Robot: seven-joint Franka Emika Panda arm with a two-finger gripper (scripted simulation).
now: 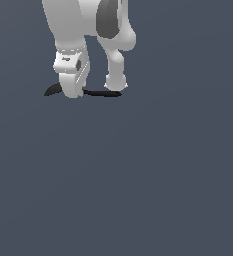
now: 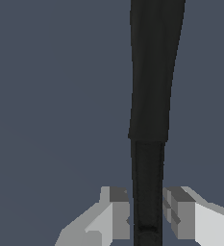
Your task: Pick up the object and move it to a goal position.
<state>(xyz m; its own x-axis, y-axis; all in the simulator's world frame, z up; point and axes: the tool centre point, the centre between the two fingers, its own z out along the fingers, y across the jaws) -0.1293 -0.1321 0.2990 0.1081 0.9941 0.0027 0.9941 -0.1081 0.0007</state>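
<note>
We see the black spatula (image 1: 100, 93) lying flat on the grey surface (image 1: 153, 175) directly beneath the gripper (image 2: 146, 218), whose jaws stand apart on either side of its narrow part, with slim gaps showing in the wrist view. It looks light, thin and stiff, probably smooth, so we judge it could pivot or slip if pinched off-centre. We would close squarely across this part, low against the surface.
</note>
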